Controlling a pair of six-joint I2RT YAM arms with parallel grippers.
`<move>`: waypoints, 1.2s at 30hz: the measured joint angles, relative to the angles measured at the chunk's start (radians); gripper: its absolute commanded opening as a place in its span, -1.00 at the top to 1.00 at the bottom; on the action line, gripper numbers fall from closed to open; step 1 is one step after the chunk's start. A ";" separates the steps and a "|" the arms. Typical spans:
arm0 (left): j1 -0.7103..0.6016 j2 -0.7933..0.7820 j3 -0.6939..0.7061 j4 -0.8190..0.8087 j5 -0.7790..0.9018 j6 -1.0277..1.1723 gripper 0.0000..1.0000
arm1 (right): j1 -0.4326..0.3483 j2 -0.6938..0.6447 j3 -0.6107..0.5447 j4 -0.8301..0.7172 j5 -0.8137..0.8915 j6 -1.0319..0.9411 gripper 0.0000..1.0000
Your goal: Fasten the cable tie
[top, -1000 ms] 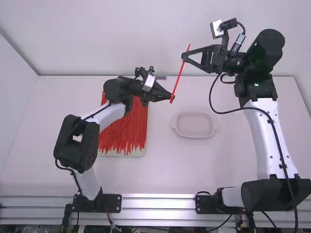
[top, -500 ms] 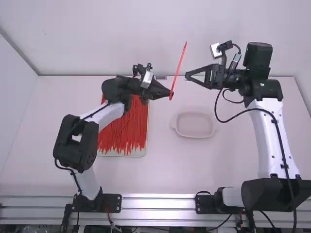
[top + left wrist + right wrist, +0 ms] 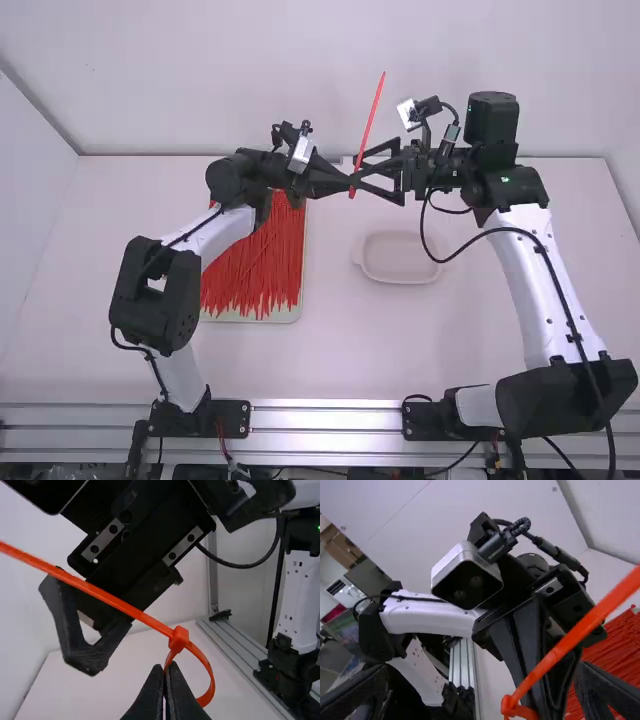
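Note:
A red cable tie [image 3: 368,128] stands tilted above the table's far middle, its tail pointing up. Its small loop and head [image 3: 178,639] sit just past the tips of my left gripper [image 3: 164,672], which is shut on the loop's strap. My left gripper [image 3: 345,187] points right. My right gripper [image 3: 361,175] faces it from the right and is open, one finger [image 3: 80,650] on each side of the tail close to the head. In the right wrist view the tail [image 3: 572,637] runs between my spread fingers [image 3: 602,690], touching neither.
A tray [image 3: 292,316] piled with dozens of loose red cable ties [image 3: 255,265] lies on the table under the left arm. A shallow white dish [image 3: 400,258] sits right of it, below the two grippers. Bare table stretches in front.
My right gripper has swung down and left from beside the tail's upper end to sit open right by the left gripper's tip. The left gripper has lifted the tie slightly.

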 measured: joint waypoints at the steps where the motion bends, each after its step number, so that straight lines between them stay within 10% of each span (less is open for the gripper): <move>1: 0.000 0.000 0.000 0.000 0.000 0.000 0.96 | -0.002 0.000 -0.006 0.031 0.001 0.021 -0.99; 14: 0.000 0.000 0.000 0.000 -0.001 -0.003 0.96 | 0.018 0.000 -0.047 0.103 0.019 0.097 -0.98; 16: 0.000 0.000 0.000 0.000 -0.001 -0.003 0.96 | 0.018 0.000 -0.047 0.114 0.022 0.097 -0.68; 18: 0.000 0.000 0.000 0.000 -0.001 -0.003 0.96 | 0.018 0.000 -0.047 0.122 0.022 0.102 0.02; 24: 0.000 0.000 0.000 0.000 -0.001 -0.003 0.96 | 0.018 0.000 -0.047 0.138 0.027 0.127 0.95; 36: 0.000 0.000 0.000 -0.001 -0.005 -0.003 0.72 | 0.016 0.000 -0.048 0.136 0.045 0.130 1.00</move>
